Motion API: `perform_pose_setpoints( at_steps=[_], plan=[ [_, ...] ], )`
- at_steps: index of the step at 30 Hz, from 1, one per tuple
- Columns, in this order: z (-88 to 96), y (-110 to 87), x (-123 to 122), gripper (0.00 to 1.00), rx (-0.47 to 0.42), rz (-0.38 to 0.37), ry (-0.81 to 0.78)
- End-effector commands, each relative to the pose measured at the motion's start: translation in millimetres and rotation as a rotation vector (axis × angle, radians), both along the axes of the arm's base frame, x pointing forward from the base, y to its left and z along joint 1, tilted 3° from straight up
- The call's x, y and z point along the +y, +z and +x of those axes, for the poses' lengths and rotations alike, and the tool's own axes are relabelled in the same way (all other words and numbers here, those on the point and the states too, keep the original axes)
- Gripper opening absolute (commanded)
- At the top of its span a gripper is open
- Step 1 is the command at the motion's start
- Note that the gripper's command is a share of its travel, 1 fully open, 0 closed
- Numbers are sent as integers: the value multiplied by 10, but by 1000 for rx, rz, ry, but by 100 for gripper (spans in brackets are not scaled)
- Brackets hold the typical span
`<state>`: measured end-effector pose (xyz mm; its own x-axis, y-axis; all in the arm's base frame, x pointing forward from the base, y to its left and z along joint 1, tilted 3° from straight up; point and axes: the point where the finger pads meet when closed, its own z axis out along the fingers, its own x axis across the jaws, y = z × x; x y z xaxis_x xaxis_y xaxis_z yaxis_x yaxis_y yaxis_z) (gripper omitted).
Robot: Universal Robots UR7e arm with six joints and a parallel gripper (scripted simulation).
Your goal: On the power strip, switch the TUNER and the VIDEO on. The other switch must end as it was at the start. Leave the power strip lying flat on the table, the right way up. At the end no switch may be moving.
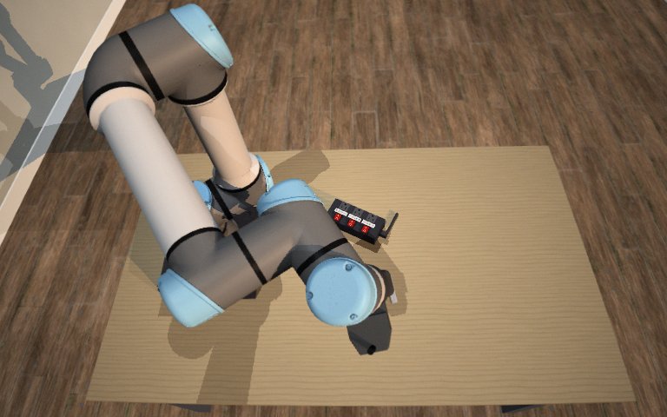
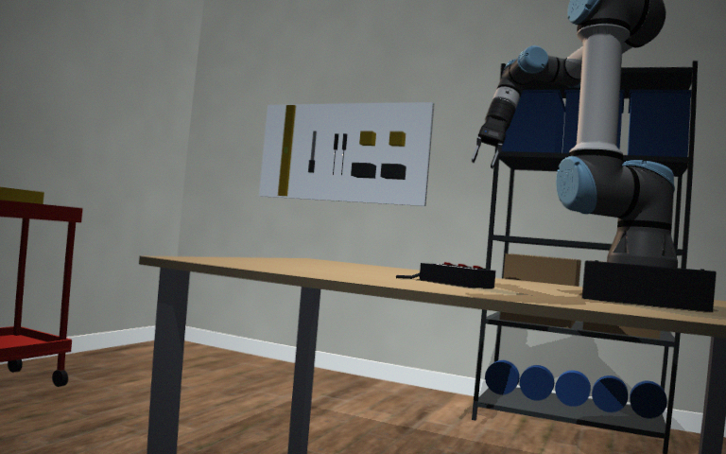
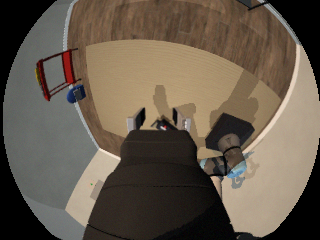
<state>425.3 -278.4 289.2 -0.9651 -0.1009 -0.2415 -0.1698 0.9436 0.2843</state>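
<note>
A robot arm (image 1: 142,167) (image 2: 600,91) bends above a wooden worktop (image 1: 491,294) (image 2: 320,270) (image 3: 190,65), its gripper (image 2: 485,158) (image 3: 159,113) raised well above the surface with fingers standing apart and nothing between them. On the worktop, a black power strip (image 1: 351,227) (image 2: 455,274) (image 3: 165,125) lies flat, right way up, near the arm's dark base block (image 1: 249,296) (image 2: 648,299) (image 3: 220,122), the two well apart from touching. Three red switches (image 1: 351,222) (image 2: 461,266) sit in a row along the strip's top, each beside a white label (image 1: 353,217); the lettering is too small to read, and which switches are on cannot be told. A short dark cord (image 1: 391,225) (image 2: 407,276) juts from one end of the strip. Beyond the worktop, a shelf rack (image 2: 695,107) holds blue bins (image 2: 535,123) above and a row of round blue objects (image 2: 573,388) below. A white panel (image 2: 393,114) carrying tools hangs on the grey wall (image 2: 230,69), while a red cart (image 2: 69,214) (image 3: 68,65) stands off to one side on the plank floor (image 1: 442,63) (image 2: 240,395) (image 3: 150,20).
</note>
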Motion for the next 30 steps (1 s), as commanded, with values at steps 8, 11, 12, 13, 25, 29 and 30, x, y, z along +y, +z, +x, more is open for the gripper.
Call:
perform_pose_setpoints(
  at_steps=[8,11,12,13,25,29,30],
  plan=[
    [1,6,-1,100,-1,-1,0],
    [1,6,-1,100,-1,-1,0],
    [1,6,-1,100,-1,-1,0],
    [1,6,-1,100,-1,-1,0],
    [1,6,-1,0,-1,-1,0],
    [1,6,-1,0,-1,-1,0],
    [1,6,-1,0,-1,-1,0]
  ],
)
